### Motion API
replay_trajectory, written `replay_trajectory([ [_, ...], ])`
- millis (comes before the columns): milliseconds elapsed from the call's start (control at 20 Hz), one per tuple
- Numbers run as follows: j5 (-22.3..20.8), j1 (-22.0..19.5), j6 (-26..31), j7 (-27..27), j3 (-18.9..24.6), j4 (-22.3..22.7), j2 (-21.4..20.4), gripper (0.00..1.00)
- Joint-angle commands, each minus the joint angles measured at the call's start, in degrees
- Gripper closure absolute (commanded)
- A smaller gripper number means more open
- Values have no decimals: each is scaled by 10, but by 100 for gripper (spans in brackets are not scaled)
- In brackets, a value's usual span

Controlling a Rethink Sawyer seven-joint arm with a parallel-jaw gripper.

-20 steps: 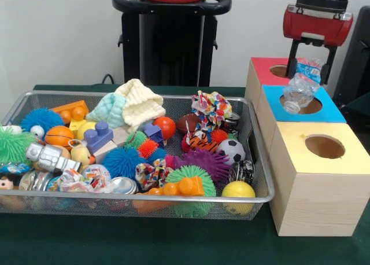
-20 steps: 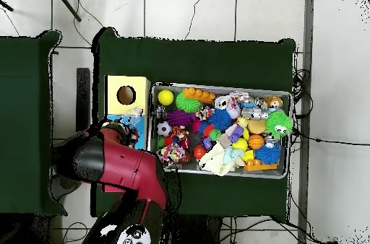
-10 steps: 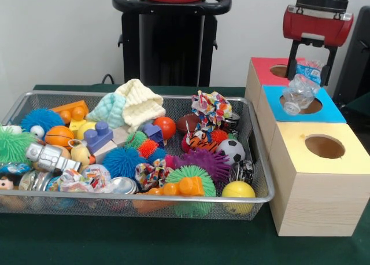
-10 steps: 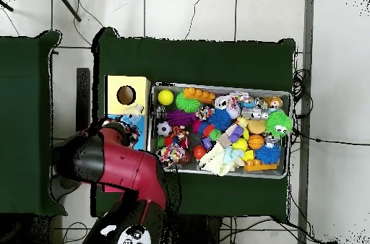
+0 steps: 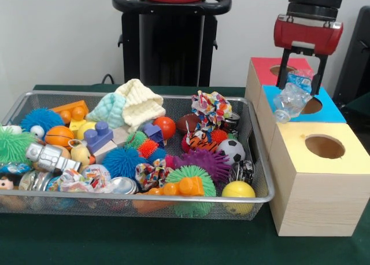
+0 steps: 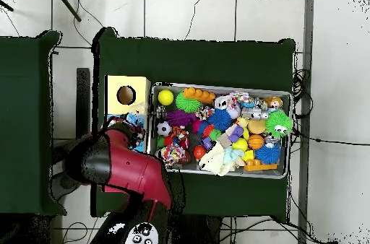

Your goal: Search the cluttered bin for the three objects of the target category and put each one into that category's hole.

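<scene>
One wire bin (image 5: 257, 155), crammed with toys, sits on a green table (image 5: 173, 245). Beside it stand three wooden boxes in a row, each with a round hole on top: a red box nearest me, a blue box (image 5: 329, 111) in the middle, a yellow box farthest. The red arm (image 6: 119, 169) hangs over the blue box. Its gripper (image 5: 298, 80) pinches a crumpled clear plastic bottle (image 5: 291, 97), held in the air at the edge of the blue box, beside its hole and not yet in it. I judge this item close to delivery. Whether any others are already inside a box cannot be told. The bin looks full, so searching likely remains.
</scene>
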Motion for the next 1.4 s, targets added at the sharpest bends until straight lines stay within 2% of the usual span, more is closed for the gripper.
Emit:
replay_trajectory([
  [50,-3,-37,-68,129,93,76,4,0],
  [300,-3,-34,-85,133,98,87,4,0],
  [1100,27,21,-25,149,46,66,-1,0],
  [1400,35,31,-25,152,39,58,9,0],
])
